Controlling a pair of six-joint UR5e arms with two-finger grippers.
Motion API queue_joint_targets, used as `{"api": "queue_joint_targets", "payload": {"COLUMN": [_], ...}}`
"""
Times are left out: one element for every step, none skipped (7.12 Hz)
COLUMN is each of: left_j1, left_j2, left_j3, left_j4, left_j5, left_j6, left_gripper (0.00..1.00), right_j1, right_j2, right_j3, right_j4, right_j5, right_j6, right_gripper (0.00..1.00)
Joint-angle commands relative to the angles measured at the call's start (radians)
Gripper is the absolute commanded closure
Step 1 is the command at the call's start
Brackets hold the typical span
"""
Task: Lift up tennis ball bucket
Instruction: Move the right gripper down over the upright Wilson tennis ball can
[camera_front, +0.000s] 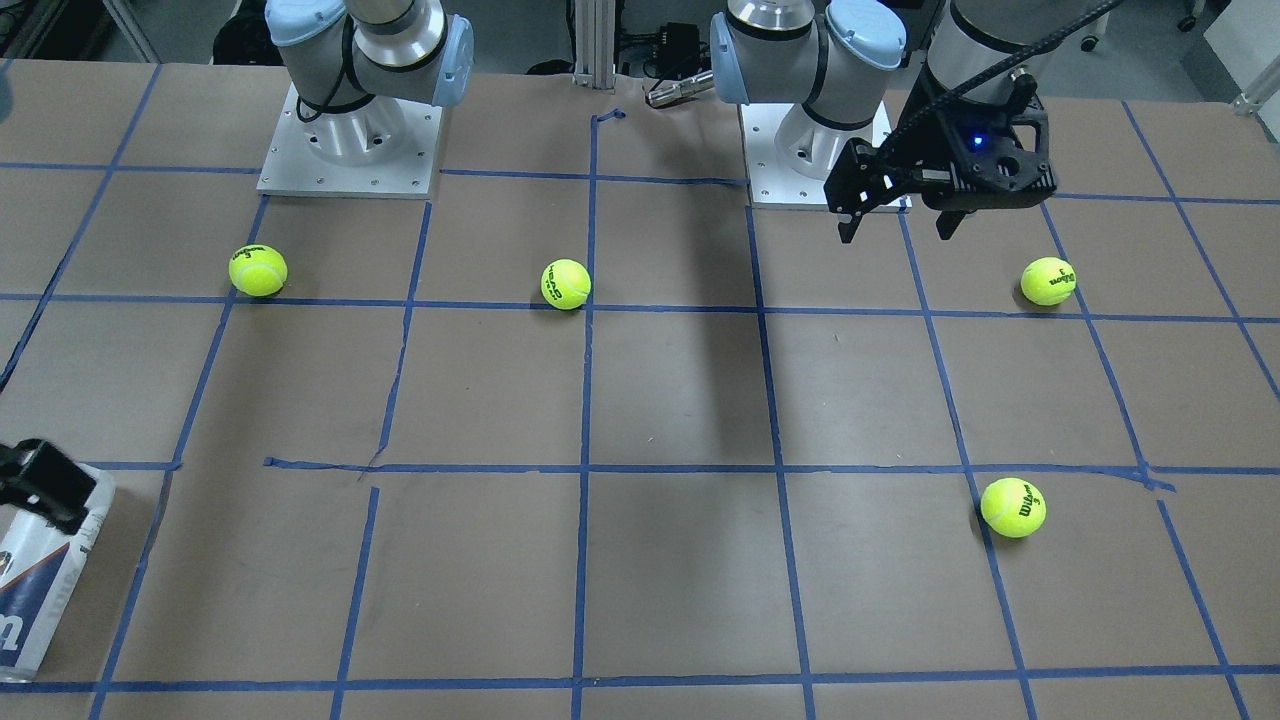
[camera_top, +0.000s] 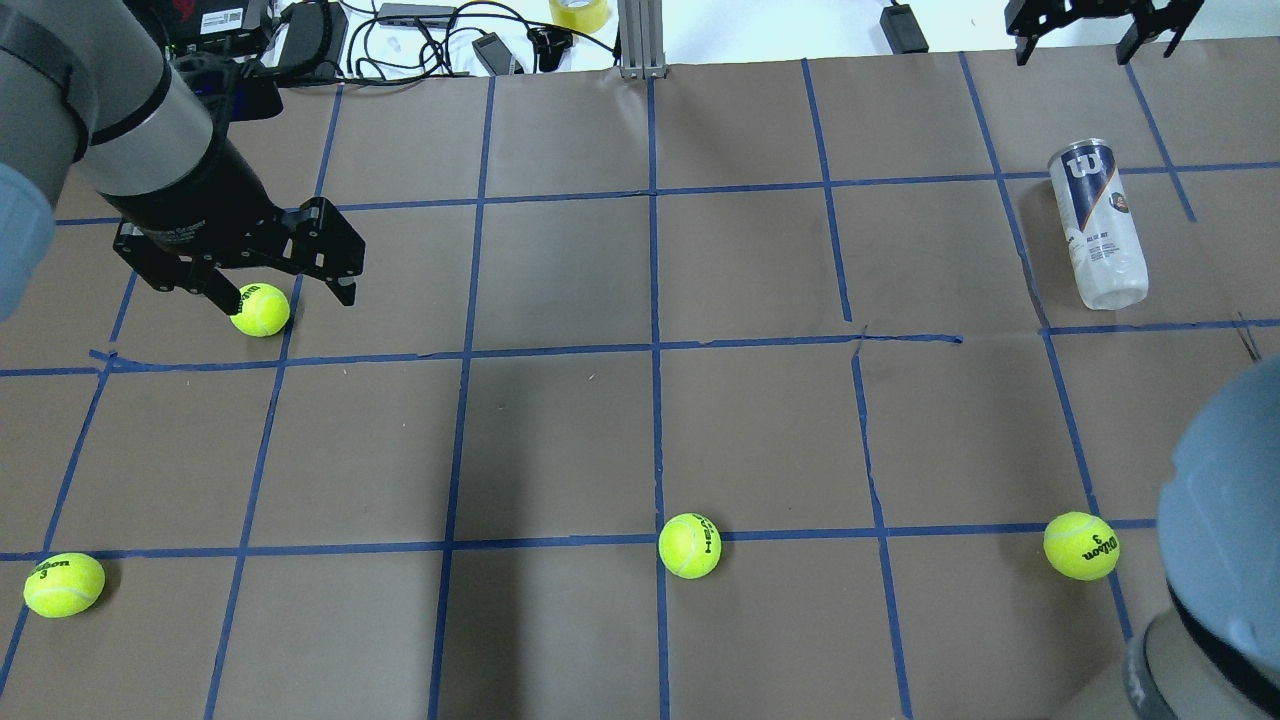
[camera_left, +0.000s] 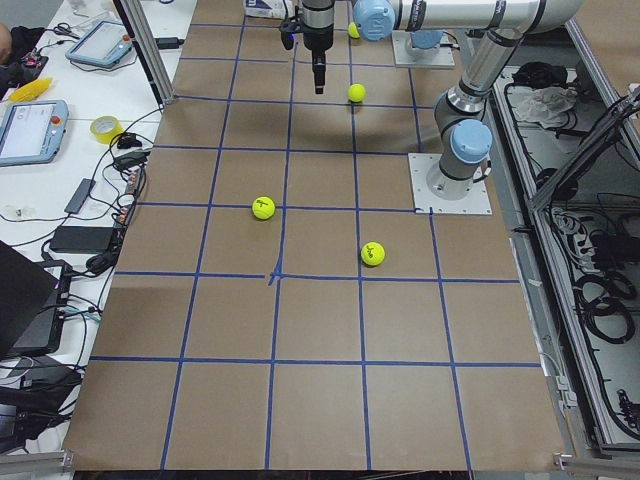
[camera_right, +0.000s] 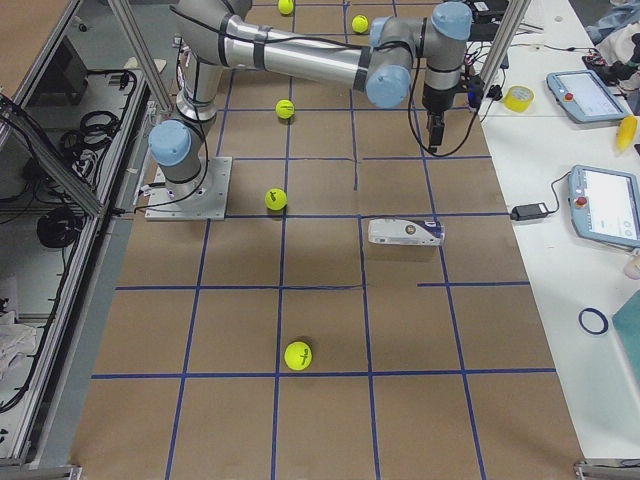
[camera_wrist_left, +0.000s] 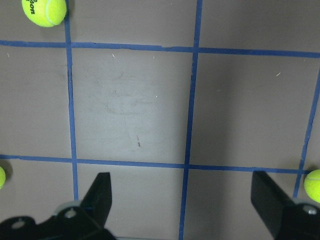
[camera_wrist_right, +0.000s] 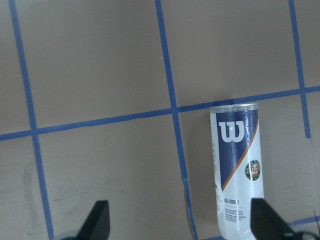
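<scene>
While the slim clear-plastic, navy-and-white tennis ball can lies flat on the worktop, your right tool hangs wide open. Your left tool gapes likewise, both empty.

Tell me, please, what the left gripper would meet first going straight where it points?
The left gripper would likely meet bare table first; the tennis balls lie off to its sides.

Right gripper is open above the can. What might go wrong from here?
The tennis ball bucket lies on its side, so a nudge may roll it. In the wrist view it sits off-centre below the open right gripper, in line with one finger; a straight descent might land on it. Its smooth plastic may slip when lifted.
</scene>
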Motion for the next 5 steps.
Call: {"api": "queue_joint_targets", "payload": {"left_j1": [-0.001,0.002,-0.001,0.000,-0.001], "left_j2": [0.000,0.000,0.000,0.000,0.000], "left_j3": [-0.014,-0.014,-0.016,-0.016,-0.019], "left_j4": [-0.005,0.002,-0.001,0.001,-0.005], "left_j5": [-0.001,-0.001,-0.001,-0.003,-0.003], "left_j6": [-0.002,0.000,-0.005,-0.005,-0.017], "left_gripper": [0.00,0.00,0.00,0.00,0.00], "right_j1": [-0.064,-0.091,-0.122,-0.122,-0.122], "right_j2": [0.116,0.197,0.239,0.257,0.264], "right_j3": [-0.036,-0.042,-0.046,-0.036,-0.036], "right_j4": [-0.094,-0.194,-0.209,-0.227,-0.230], "right_j5": [-0.009,-0.008,0.002,0.002,0.003], "right_j6": [-0.058,-0.071,-0.071,-0.072,-0.103], "right_gripper": [0.00,0.00,0.00,0.00,0.00]}}
